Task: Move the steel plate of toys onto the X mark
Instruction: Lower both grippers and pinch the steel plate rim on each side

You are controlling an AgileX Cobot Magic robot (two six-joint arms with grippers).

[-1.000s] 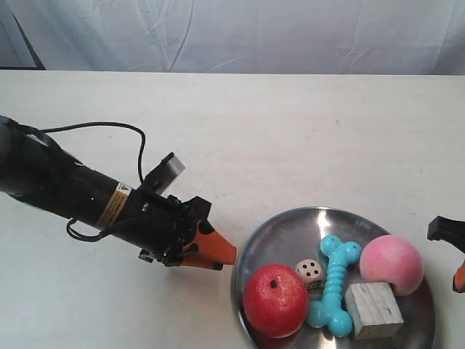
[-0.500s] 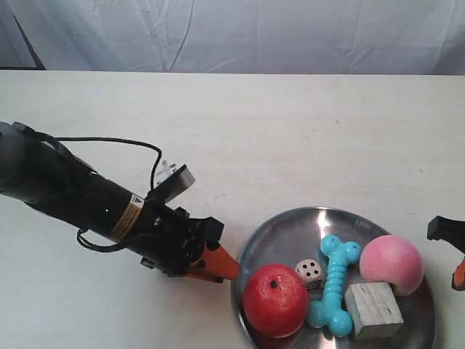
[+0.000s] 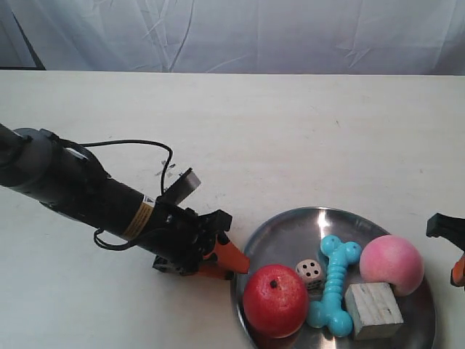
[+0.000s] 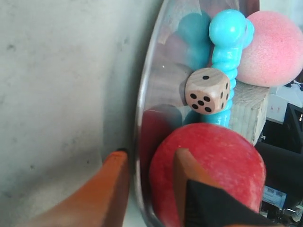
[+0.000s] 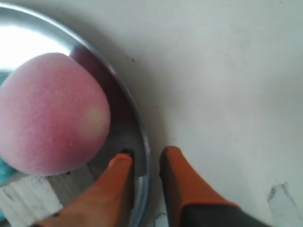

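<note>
The steel plate (image 3: pixel 282 236) lies at the near right of the table and holds the red apple (image 3: pixel 275 299), white die (image 3: pixel 310 272), turquoise bone (image 3: pixel 334 283), pink peach (image 3: pixel 391 265) and wooden cube (image 3: pixel 373 309). My left gripper (image 4: pixel 150 153) is open astride the plate's rim (image 4: pixel 144 94): one finger is outside it, the other over the apple (image 4: pixel 222 156). On the opposite side my right gripper (image 5: pixel 147 155) is part shut above the rim (image 5: pixel 124 97) beside the peach (image 5: pixel 47 123). No view shows the X mark clearly.
The left arm (image 3: pixel 87 193) reaches across the table's left part with its black cable looping above it. A white cloth backdrop (image 3: pixel 240 33) hangs behind the far edge. A faint grey scribble (image 5: pixel 278 191) marks the tabletop near the right gripper.
The left arm has moved toward the plate and lower in the exterior view, bringing its orange fingers up to the rim by the apple. The plate, the toys and the right gripper have stayed put.
</note>
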